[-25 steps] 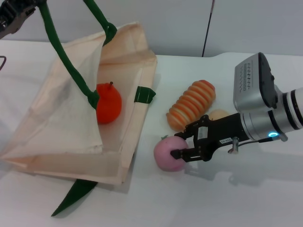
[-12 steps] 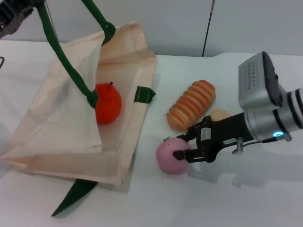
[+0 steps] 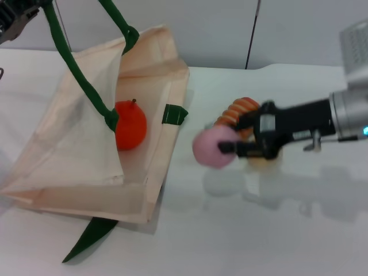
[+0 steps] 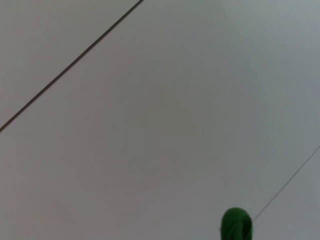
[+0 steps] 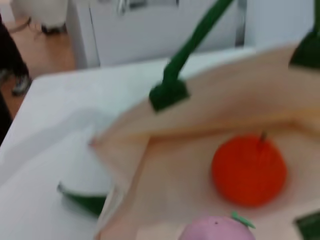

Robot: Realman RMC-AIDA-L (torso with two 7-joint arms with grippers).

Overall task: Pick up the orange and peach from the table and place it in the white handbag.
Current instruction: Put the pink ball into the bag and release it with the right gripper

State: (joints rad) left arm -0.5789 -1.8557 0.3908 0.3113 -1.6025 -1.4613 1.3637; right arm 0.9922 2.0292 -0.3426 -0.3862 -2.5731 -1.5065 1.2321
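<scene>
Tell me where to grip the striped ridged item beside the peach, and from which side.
Grip the striped ridged item across its narrow width, fingers seated in a groove between ridges, probably coming from above. It lies lengthwise on the table, so its long sides are the ones exposed. Right now the right gripper, holding the peach, covers most of it, so wait until that arm clears.

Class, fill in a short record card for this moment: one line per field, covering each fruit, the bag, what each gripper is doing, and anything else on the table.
orange: lying inside the white handbag
peach: held off the table, between the bag and the striped item
right gripper: shut on the peach, beside the bag's open side
left gripper: at the far left, raised, holding up a green strap handle
bag mouth: held open
other items: ridged orange-and-cream striped item behind the right gripper
</scene>
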